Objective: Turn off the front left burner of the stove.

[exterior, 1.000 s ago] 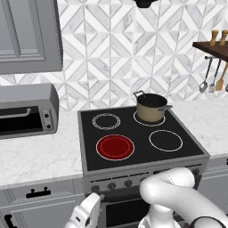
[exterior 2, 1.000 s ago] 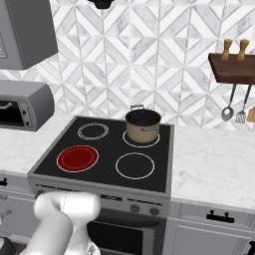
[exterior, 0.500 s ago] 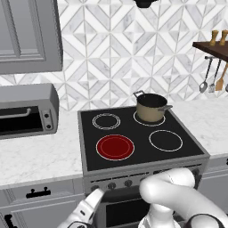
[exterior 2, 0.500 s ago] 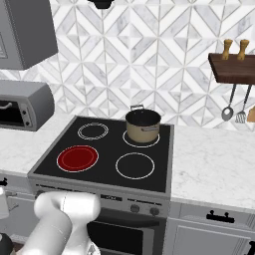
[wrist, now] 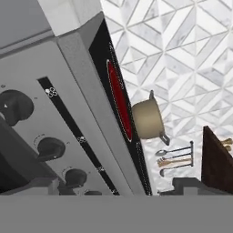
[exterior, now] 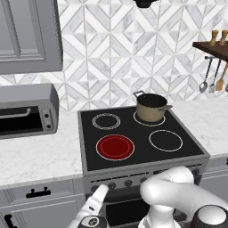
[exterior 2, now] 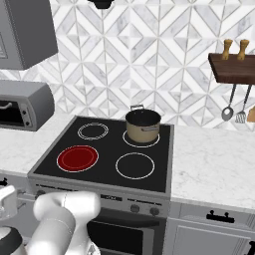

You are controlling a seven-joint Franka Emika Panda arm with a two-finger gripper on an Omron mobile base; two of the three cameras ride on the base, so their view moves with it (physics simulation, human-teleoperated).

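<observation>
The front left burner (exterior: 115, 147) glows red at the stove's (exterior: 133, 176) middle-left. A pot (exterior: 151, 107) sits behind; marble desk (exterior: 35, 156) flanks it. The hand (exterior: 95, 202) sits bottom left, grip unclear.

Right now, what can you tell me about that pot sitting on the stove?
The pot is a short, round, tan-coloured vessel with a dark rim and a dark inside; it has no lid, and whether anything is in it cannot be told. Two small dark side handles stick out at opposite sides. It stands upright on the back right ringed zone of the stove, on the black glass top, covering most of that white ring. Nothing else touches it. The glowing red front left burner lies diagonally across from it.
</observation>
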